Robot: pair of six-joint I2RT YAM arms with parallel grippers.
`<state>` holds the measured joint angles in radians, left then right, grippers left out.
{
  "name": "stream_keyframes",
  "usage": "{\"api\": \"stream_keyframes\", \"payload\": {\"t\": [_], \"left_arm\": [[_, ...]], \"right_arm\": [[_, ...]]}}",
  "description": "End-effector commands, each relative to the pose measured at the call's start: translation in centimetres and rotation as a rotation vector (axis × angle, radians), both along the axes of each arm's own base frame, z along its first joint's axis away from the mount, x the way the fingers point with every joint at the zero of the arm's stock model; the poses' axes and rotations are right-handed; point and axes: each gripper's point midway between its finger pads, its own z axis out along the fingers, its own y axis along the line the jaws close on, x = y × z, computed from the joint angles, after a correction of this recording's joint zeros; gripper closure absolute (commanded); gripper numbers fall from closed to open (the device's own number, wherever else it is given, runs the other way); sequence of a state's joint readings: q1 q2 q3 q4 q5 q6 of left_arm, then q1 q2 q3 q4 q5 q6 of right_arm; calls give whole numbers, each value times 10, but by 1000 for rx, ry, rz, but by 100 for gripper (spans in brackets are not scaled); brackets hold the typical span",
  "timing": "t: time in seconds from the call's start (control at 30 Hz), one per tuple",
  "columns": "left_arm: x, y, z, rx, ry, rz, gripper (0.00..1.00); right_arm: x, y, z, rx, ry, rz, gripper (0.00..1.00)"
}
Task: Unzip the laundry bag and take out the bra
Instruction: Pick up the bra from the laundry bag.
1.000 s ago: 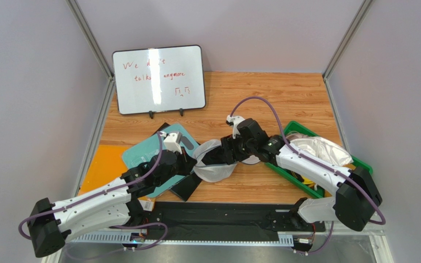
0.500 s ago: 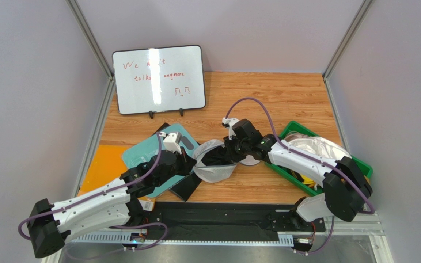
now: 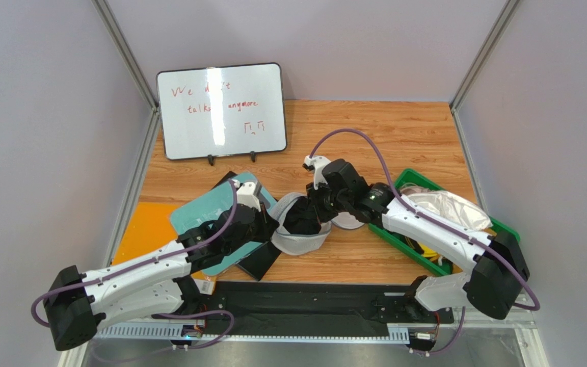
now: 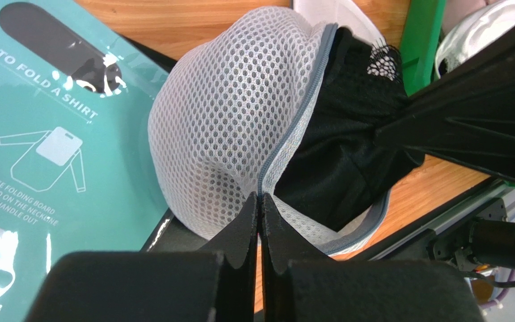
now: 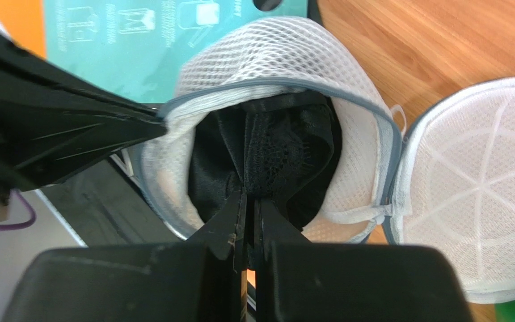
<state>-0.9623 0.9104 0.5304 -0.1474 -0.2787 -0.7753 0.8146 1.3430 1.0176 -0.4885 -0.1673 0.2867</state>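
1. Bag (image 3: 298, 232) lies open on the worktop (image 3: 396, 138), partly over a teal board (image 3: 205, 214), its lid (image 5: 468, 201) flopped to the right.
2. Left claw (image 4: 260, 196) is clenched on the bag's zip rim.
3. Right claw (image 5: 248, 196) is clenched on the black garment (image 5: 273, 154) inside the bag.
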Motion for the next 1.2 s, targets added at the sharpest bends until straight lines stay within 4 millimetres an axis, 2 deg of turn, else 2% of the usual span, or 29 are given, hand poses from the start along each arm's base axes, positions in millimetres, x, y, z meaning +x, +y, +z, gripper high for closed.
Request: {"api": "stream_keyframes", "payload": {"t": [0.0, 0.17, 0.6, 0.8, 1.1, 1.17], "left_arm": [[10, -14, 33, -65, -72, -15, 100], [13, -13, 33, -43, -75, -6, 100], [10, -6, 18, -25, -46, 9, 100], [9, -2, 15, -14, -43, 17, 100], [7, 1, 11, -7, -33, 19, 100], [6, 2, 9, -9, -28, 22, 100]], "right_arm": [[-4, 5, 43, 73, -72, 28, 100], [-13, -4, 58, 92, -83, 21, 100], [-28, -37, 124, 179, -224, -21, 100], [-35, -44, 152, 234, -268, -15, 100], [-24, -82, 182, 178, -381, -123, 100], [-16, -94, 188, 149, -416, -166, 100]]}}
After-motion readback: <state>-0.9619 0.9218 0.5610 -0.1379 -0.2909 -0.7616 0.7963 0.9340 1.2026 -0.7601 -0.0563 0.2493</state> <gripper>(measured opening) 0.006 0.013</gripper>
